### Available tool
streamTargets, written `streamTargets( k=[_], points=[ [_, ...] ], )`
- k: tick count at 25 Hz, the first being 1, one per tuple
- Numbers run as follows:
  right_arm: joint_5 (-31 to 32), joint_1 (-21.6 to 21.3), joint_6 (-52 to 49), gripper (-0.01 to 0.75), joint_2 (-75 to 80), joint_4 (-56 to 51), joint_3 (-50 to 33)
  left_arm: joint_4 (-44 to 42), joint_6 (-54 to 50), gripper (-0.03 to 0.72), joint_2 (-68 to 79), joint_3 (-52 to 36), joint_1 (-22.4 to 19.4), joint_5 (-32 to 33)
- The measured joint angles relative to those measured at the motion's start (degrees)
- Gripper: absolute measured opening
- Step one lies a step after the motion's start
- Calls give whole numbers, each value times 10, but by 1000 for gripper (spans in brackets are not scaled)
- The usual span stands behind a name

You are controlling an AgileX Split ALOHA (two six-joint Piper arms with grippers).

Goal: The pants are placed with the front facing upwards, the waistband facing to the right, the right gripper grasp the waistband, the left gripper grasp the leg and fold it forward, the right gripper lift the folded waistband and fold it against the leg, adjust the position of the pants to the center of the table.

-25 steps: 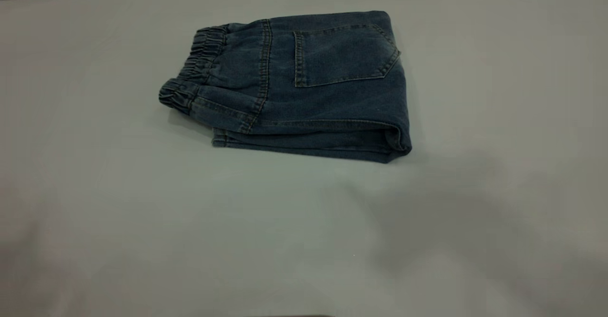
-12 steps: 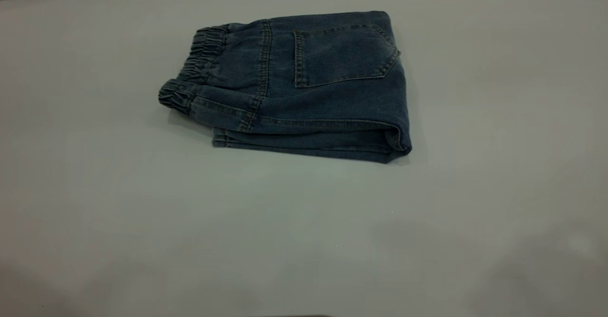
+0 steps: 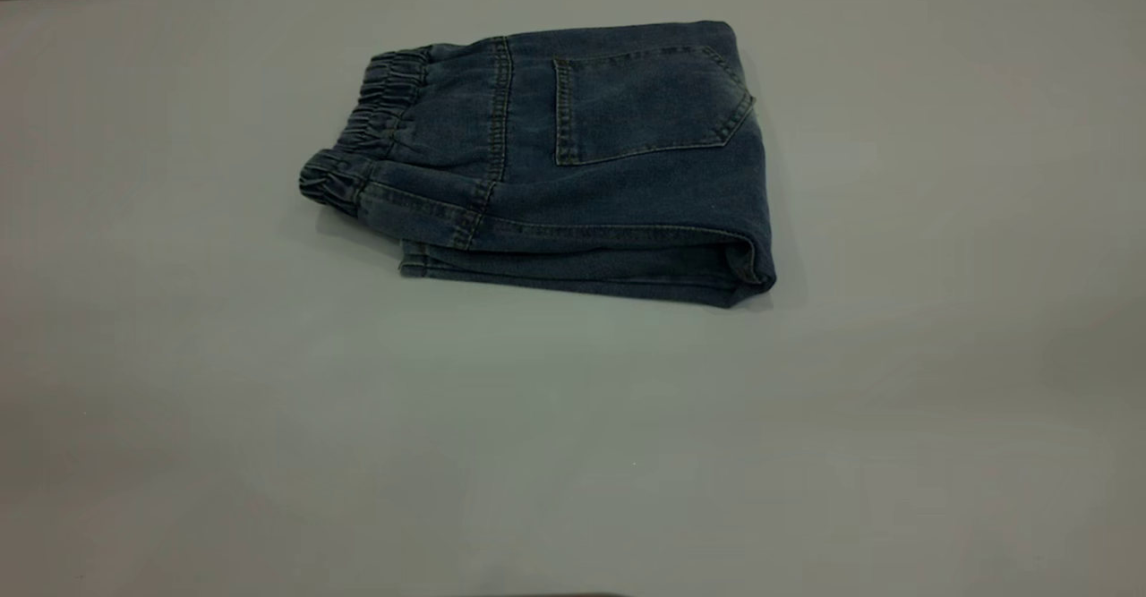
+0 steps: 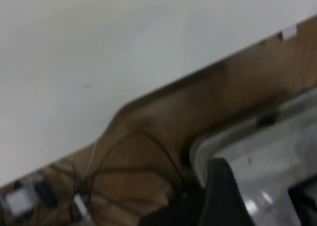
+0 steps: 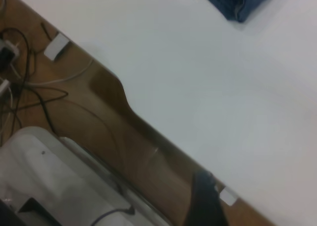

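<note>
Since a second ago the soft grey shadows that lay across the near part of the large plain white matte surface [image 3: 573, 454] have drained away, while the short blue denim pants [image 3: 573, 167] have not shifted at all. They lie folded into a compact rectangle in the far half of the surface, roughly midway across it. The tan-stitched patch back pocket [image 3: 645, 105] faces up. The darker, puckered elastic waistband [image 3: 358, 145] points to the exterior view's left, and the thick folded edge sits at the right.

Neither arm appears in the exterior view. In the left wrist view a black piece of the left end effector [image 4: 218, 196] hangs off the surface over a brown floor with loose cables [image 4: 124, 161]. I cannot tell whether it is wide or narrow. The right wrist view shows one dark finger of the right end effector [image 5: 204, 201] just past the surface's edge, its spread also unreadable, with a corner of the pants [image 5: 237, 0] well apart from it.
</note>
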State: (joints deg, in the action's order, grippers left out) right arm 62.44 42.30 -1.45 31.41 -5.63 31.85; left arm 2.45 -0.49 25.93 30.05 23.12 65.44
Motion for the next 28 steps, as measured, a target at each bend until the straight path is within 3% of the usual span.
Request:
streamTargets(
  k=[5,25,28],
  points=[
    [14,0,-3,461,-82,6,-49,-1,0,391,-72,-14,0,-12],
    [20,-1,-3,461,-163,7,-50,-4,0,391,-109,-18,0,-14],
    [21,-51,-3,461,-173,-3,-50,-4,0,391,-114,-18,-30,-14]
  ],
)
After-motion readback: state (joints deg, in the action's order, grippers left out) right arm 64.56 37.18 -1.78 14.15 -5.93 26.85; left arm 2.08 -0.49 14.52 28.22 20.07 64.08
